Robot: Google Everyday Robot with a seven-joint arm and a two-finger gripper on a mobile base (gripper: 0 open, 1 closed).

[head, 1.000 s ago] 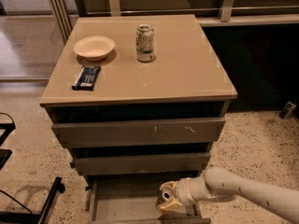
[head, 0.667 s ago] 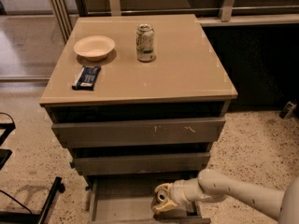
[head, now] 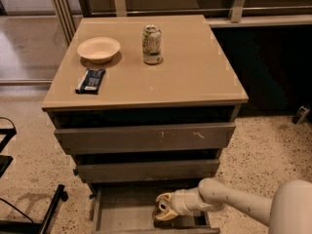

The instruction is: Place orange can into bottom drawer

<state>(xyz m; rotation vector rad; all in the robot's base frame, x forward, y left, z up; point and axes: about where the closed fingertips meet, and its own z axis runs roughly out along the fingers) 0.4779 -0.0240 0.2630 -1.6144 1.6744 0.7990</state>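
Note:
The bottom drawer is pulled open at the foot of the cabinet, its grey floor showing. My gripper reaches in from the right, inside the drawer's right half, and is shut on the orange can. The can is tilted, silver top facing left and up, low over the drawer floor. I cannot tell whether it touches the floor.
On the cabinet top stand a white-and-green can, a cream bowl and a dark snack bar. The two upper drawers are closed. A black chair base sits on the floor at left.
My gripper and arm have moved left and slightly lower within the open bottom drawer, carrying the orange can along.

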